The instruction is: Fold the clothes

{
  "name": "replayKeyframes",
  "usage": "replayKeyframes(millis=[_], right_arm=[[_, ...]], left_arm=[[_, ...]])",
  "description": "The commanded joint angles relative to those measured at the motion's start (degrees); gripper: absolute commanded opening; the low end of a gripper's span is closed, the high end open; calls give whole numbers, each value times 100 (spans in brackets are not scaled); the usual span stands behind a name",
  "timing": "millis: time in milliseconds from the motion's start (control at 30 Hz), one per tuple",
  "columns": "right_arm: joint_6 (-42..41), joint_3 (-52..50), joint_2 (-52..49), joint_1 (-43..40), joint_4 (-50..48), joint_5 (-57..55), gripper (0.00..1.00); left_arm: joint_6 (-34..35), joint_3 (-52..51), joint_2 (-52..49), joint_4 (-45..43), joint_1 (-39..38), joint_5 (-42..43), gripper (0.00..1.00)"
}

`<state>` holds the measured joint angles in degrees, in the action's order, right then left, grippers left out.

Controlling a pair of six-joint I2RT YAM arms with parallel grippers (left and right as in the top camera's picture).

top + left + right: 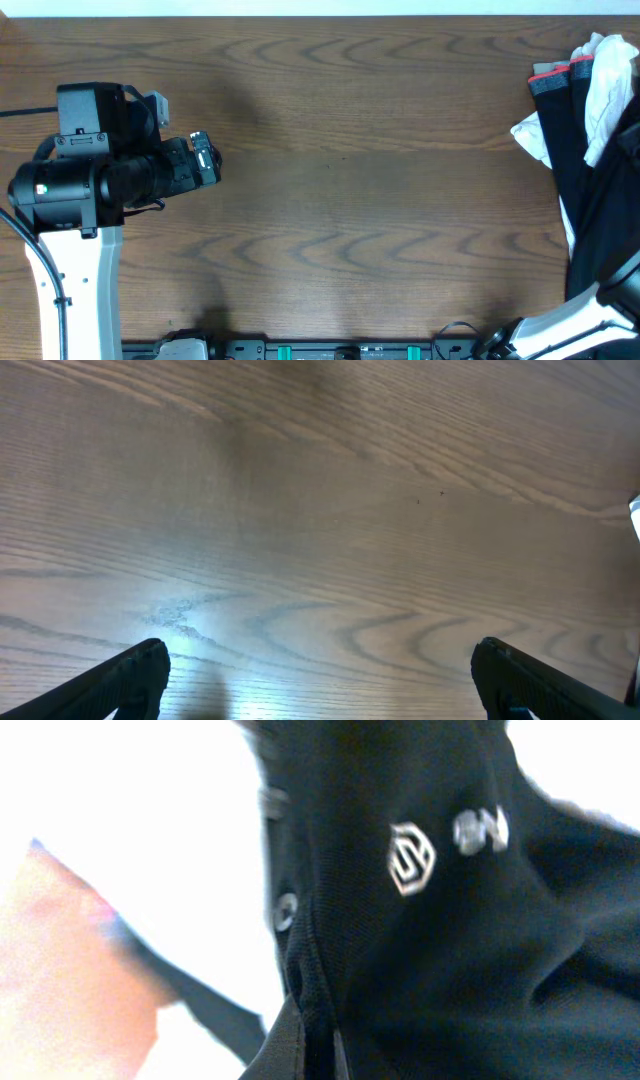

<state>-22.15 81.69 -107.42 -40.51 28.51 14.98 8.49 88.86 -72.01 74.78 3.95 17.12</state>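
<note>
Overhead, I saw a brown wood-grain table (380, 180) with most of its surface bare. The left arm sat at the left side, and its left gripper (205, 160) pointed right, toward the middle of the table. In the left wrist view its two dark fingertips (145, 670) stood wide apart at the bottom corners, with only wood grain between them.

The clothes lay heaped at the far right edge of the table. The black T-shirt (600, 210) ran down the right side toward the near edge. A white cloth (612, 75) lay on the far part of the heap, and a black garment with a grey-and-red band (552, 85) sat just to its left. The white link of the right arm (585, 318) came in at the near right corner, beside the shirt.

The right wrist view was blurred and very close. Black fabric filled most of it, with a small white logo mark (411, 857) showing. The right gripper (298, 1045) had its fingers together at the bottom edge, pinched on a ridge of that black fabric.
</note>
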Motion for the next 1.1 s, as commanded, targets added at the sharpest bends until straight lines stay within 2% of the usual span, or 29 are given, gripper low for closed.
replayKeyframes(millis=[0,133,267,400,600,667,767,833,933,1000,1067], right_arm=[[-13,199,1102,114,-90,1357,1],[-9,199,1873,586,70,1574,1],[175,199,2210,1462,313,1626,1],[437,188,2103,2750,411,1694,1],[804,188,1423,4924,422,1582,2],[1056,188,1115,5661,400,1591,9],[1720,188,907,6566,435,1425,32],[1718,188,949,6894,472,782,42],[1377,188,1132,6933,566,-352,69],[1207,188,1263,6714,734,-807,79],[1086,188,1353,6373,1001,-1060,83]], left_arm=[[-118,83,-33,20,-17,-79,98],[-118,85,-33,13,-15,-317,98],[-116,85,-22,15,-13,-745,98],[-116,92,22,15,-11,-1043,98],[-79,105,225,-11,-11,-1412,98],[-72,111,328,-37,-11,-1622,98],[-72,111,492,-50,-11,-1700,98],[-74,111,540,-46,-11,-1700,98],[-74,111,535,-4,-11,-1696,98],[-70,111,498,24,-11,-1657,98],[0,103,424,44,-11,-1532,98]])
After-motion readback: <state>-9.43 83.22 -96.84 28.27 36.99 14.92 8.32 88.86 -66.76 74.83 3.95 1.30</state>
